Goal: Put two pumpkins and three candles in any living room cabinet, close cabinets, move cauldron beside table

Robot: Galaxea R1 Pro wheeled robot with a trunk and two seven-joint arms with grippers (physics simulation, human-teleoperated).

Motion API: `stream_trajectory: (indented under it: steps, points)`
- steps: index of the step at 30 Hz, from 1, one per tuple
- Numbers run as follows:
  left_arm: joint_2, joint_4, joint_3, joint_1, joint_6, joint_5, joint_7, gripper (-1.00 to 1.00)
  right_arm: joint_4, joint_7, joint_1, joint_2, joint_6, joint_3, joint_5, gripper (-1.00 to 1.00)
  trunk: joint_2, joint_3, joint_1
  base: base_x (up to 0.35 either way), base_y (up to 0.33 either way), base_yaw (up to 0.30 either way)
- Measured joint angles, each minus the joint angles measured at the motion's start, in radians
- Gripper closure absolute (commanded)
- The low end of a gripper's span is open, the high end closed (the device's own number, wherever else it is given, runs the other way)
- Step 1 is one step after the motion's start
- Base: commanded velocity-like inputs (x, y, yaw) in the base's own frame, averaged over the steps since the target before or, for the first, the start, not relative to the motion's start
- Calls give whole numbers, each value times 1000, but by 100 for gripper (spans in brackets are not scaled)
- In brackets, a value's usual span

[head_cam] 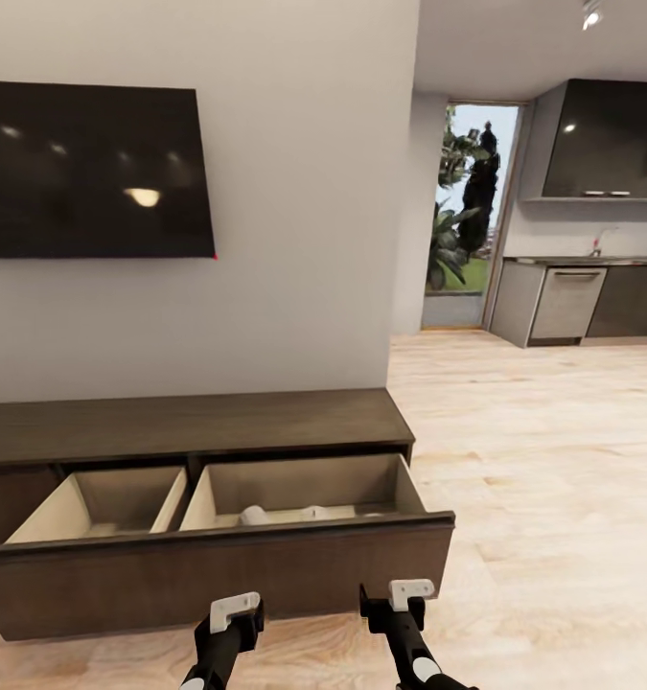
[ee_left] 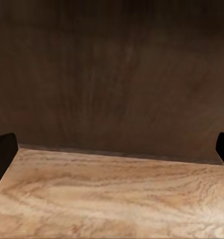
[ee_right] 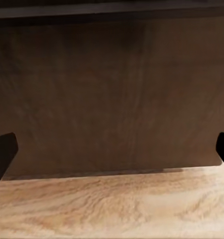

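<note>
The cabinet (head_cam: 184,426) is dark-brown wood with faint vertical grain; its open drawer (head_cam: 218,565) shows a pale beige lining, and the candles (head_cam: 256,516) inside look off-white (partly hidden by the drawer front). The floor (head_cam: 553,460) is light honey-toned wood with wavy streaks. At ten o'clock hangs a glossy black screen (head_cam: 93,171) on a plain grey-white wall (head_cam: 304,240). Both arms are black, tipped white.

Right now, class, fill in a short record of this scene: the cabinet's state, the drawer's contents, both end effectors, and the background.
cabinet: low dark-brown unit under a wall TV
drawer: wide drawer pulled open, two compartments
contents: pale objects in its right compartment, largely hidden behind the front
left end effector: open, empty, facing the drawer front
right end effector: open, empty, facing the drawer front
background: kitchen at right
</note>
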Motion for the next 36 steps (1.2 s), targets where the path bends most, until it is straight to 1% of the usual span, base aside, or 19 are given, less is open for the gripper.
stream_trajectory:
  steps: [16, 25, 28, 30, 32, 36]
  points:
    - [0, 0, 0, 0, 0, 0, 0, -100, 0, 0, 0, 0, 1, 0, 0, -100, 0, 0, 0, 188, 0, 0]
    - [0, 0, 0, 0, 0, 0, 0, -100, 0, 0, 0, 0, 1, 0, 0, -100, 0, 0, 0, 87, 0, 0]
    - [0, 0, 1, 0, 0, 0, 0, -100, 0, 0, 0, 0, 1, 0, 0, -100, 0, 0, 0, 215, 0, 0]
    - [0, 0, 1, 0, 0, 0, 0, -100, 3, 0, 1, -1, 2, 9, -12, -100, 0, 0, 0, 245, 0, 0]
    - [0, 0, 1, 0, 0, 0, 0, -100, 3, 2, 1, -1, 2, 12, -15, -100, 0, 0, 0, 253, 0, 0]
    - [0, 0, 0, 0, 0, 0, 0, -100, 3, 2, 1, 0, 3, 13, -13, -100, 0, 0, 0, 257, 0, 0]
